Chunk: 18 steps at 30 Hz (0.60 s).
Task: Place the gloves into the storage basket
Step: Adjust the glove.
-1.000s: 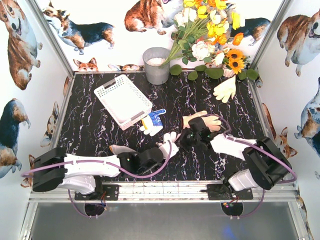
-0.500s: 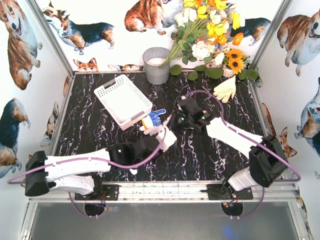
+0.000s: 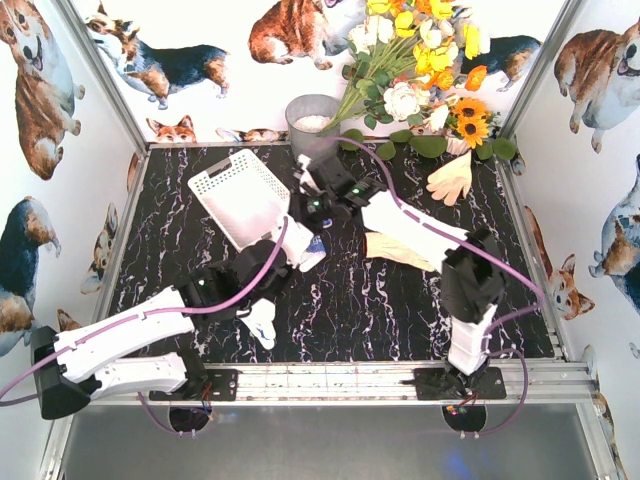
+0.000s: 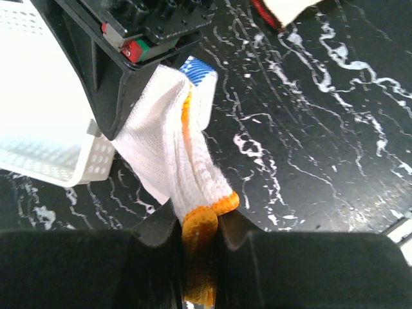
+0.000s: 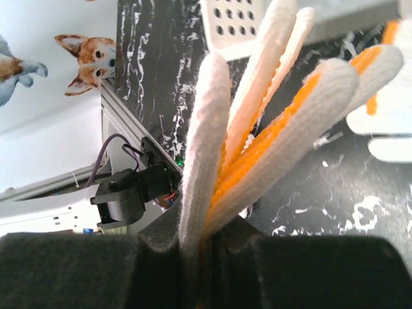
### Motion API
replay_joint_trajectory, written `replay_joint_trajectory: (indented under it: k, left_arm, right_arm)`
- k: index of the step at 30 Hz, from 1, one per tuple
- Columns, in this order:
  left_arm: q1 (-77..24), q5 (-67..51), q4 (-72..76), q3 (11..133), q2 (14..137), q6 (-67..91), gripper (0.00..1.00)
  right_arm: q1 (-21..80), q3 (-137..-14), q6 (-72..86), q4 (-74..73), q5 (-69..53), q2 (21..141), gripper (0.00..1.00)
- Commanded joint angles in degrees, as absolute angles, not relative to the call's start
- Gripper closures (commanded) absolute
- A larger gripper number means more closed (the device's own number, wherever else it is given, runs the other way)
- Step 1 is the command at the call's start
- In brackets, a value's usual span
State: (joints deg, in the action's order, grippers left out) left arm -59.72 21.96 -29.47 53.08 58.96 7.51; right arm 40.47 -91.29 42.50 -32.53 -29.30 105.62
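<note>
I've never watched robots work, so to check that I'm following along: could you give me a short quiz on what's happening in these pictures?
1. True or false: the left gripper is shut on a white glove with an orange cuff.
2. Where on the table does the storage basket lie? A: the far left part. B: the near right corner. C: the middle of the near edge.
3. What does the right gripper hold?

Key: 1 true. 2 A. 3 an orange-and-white glove, pinched between its fingers.
</note>
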Motion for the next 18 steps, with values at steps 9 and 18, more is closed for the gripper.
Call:
replay_joint_trajectory:
  k: [9,18]
  left_arm:
    - [-54.0,16.1,-28.7,55.9,59.6,7.3,0.98]
    - [-48.8,6.3,-24.9,52.5,54.6,10.5,0.06]
  right_arm:
    - [40.8,-107.9,32.0,-22.2,-37.9,118.8,1.0]
    - [40.3,-110.2,30.2,-23.6,-40.1,118.9,1.0]
